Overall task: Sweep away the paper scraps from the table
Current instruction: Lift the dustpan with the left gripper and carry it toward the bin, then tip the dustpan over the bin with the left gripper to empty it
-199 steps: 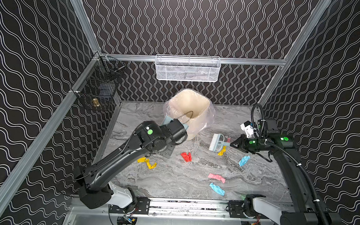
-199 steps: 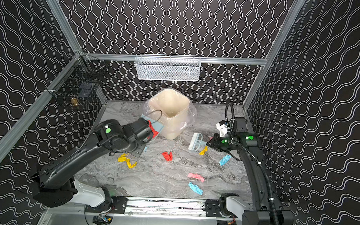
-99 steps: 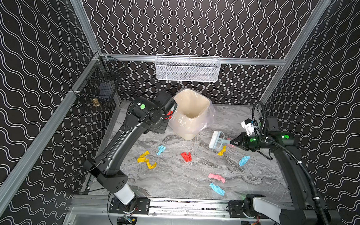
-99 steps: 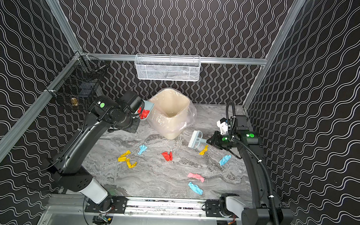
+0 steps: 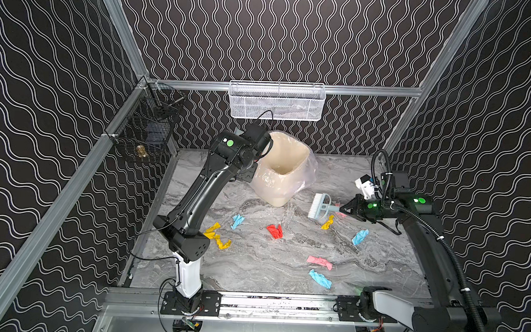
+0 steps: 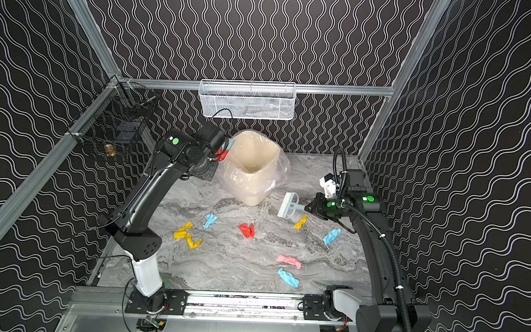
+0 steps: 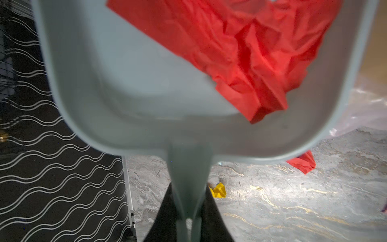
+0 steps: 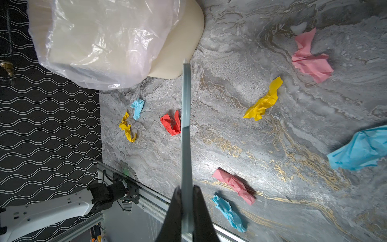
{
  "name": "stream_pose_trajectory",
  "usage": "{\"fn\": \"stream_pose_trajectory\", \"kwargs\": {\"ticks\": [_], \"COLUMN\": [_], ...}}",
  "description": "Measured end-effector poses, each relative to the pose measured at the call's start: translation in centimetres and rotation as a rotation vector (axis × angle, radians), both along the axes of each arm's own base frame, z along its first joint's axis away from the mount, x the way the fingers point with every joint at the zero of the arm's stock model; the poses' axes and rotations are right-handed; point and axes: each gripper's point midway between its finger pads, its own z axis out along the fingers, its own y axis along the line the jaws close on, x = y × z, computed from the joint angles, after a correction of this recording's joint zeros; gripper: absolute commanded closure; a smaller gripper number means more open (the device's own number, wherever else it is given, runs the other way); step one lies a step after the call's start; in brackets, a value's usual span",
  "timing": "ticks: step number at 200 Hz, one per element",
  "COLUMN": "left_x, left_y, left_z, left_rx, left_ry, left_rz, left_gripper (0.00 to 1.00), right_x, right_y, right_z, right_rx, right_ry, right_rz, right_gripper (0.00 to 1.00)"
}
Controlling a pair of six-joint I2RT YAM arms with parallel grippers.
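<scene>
Left gripper [image 7: 188,211] clamped on dustpan [image 7: 125,83] handle, crumpled red scrap [image 7: 251,52] (creased) lying inside ahead, right gripper [image 8: 186,201] closed on brush [image 8: 186,125], paper scraps [image 8: 263,100] strewn below.

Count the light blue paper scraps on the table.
3: one blue scrap left of the red scrap, another at the right side, a third in front beside a pink scrap. Others may be hidden.

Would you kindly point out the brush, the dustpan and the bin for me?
brush [image 5: 315,206]: in a top view, on its white bristles.
dustpan [image 7: 146,83]: left wrist view, on its bare floor.
bin [image 6: 251,152]: in a top view, on its inner wall.
</scene>
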Motion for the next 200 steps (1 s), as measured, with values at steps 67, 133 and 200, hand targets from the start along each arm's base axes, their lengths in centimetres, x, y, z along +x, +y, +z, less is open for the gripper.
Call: {"fn": "stream_pose_trajectory", "kwargs": {"ticks": [67, 133, 200], "left_x": [1.6, 2.3, 2.1], "left_y": [0.2, -0.2, -0.9], "left_z": [0.3, 0.3, 0.9], "left_rx": [0.248, 0.420, 0.600], "left_ry": [-0.061, -0.086, -0.121], "left_rz": [-0.040, -0.074, -0.124], "left_gripper": [1.00, 1.00, 1.00], "right_x": [-0.1, -0.6, -1.4], "right_y": [-0.1, -0.2, -0.3], "right_z": [-0.3, -0.9, -1.4], "right_rx": [-0.009, -0.010, -0.002], "right_ry": [0.008, 0.029, 0.046], "right_rz": [-0.004, -0.007, -0.021], "right_gripper": [1.00, 1.00, 1.00]}}
